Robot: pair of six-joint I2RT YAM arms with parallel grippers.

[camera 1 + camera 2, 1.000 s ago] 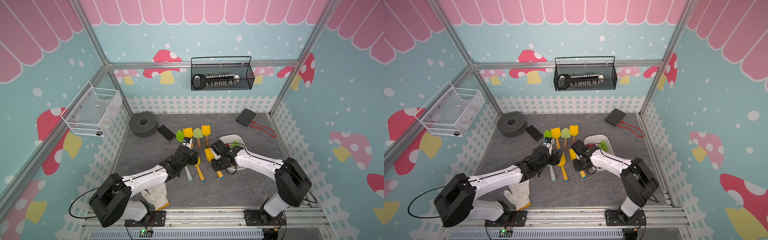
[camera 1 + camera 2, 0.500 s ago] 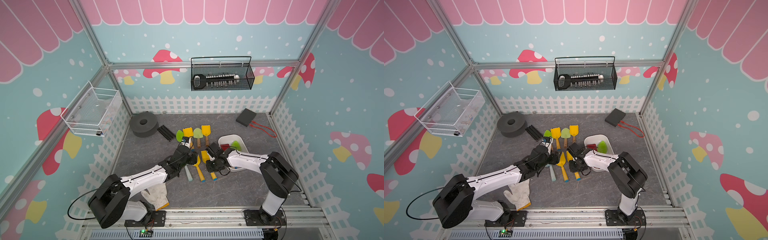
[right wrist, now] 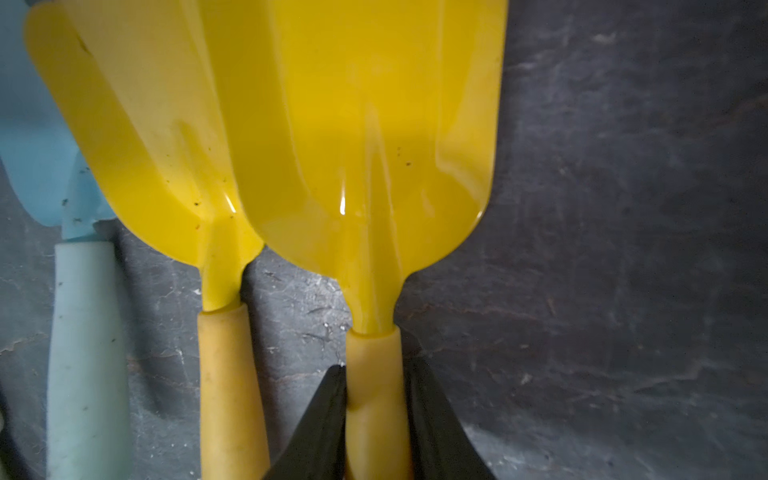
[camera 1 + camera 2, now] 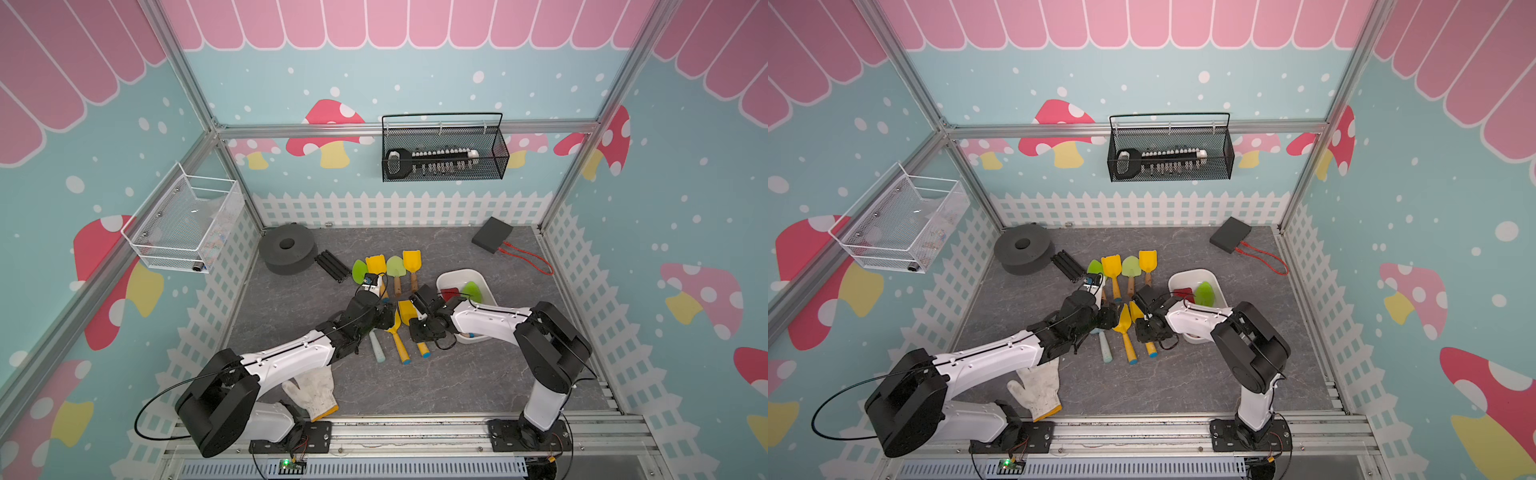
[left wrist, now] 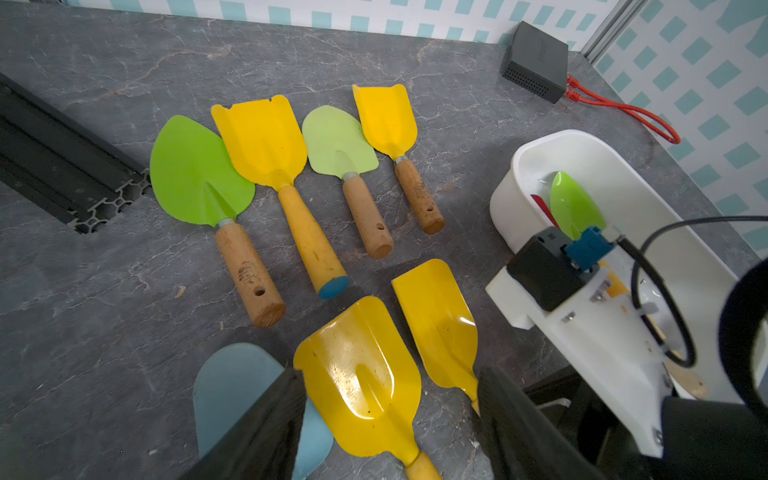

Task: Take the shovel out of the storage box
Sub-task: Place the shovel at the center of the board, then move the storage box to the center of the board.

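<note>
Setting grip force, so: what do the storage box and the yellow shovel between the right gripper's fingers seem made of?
The storage box: white plastic, probably; smooth glossy walls with soft reflections. The yellow shovel: blade looks like painted metal, thin with sharp highlights, though hard plastic is possible; handle matte yellow, likely plastic or rubber.

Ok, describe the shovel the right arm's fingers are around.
Find the white tub on the grey floor. In the row of three shovels beside it, take the yellow shovel nearest the tub. Its blade is narrower than its yellow neighbour's.
</note>
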